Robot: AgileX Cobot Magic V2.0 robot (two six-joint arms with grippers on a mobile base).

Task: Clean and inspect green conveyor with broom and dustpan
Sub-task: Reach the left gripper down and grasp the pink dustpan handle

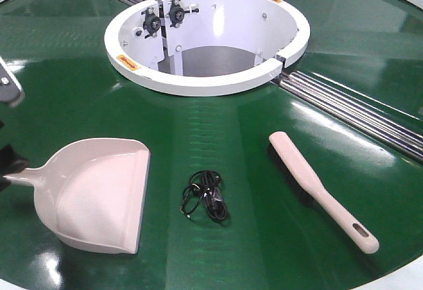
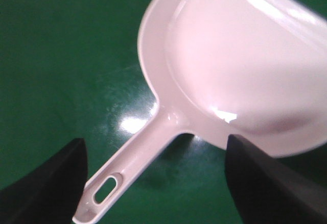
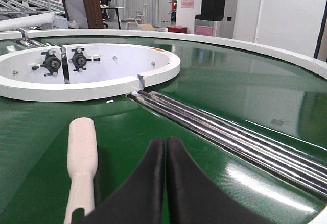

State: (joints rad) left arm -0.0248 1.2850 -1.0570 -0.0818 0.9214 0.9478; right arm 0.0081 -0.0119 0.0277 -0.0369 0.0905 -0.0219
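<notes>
Right tool (image 3: 164, 145) hangs closed over glossy green conveyor (image 3: 230, 89).

Glossy green conveyor (image 1: 218, 131), steel roller strips (image 1: 357, 108); dustpan (image 1: 99, 197) and broom (image 1: 317, 187) are smooth plastic.

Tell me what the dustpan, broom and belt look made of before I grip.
The dustpan looks like moulded beige-pink plastic, smooth and semi-glossy, with soft highlights on its pan. The broom seems to be the same plastic, with dark bristles whose fibre is unclear. The green conveyor looks like a glossy rubbery or PVC belt that mirrors the lights. Its roller strips look like polished steel.
</notes>
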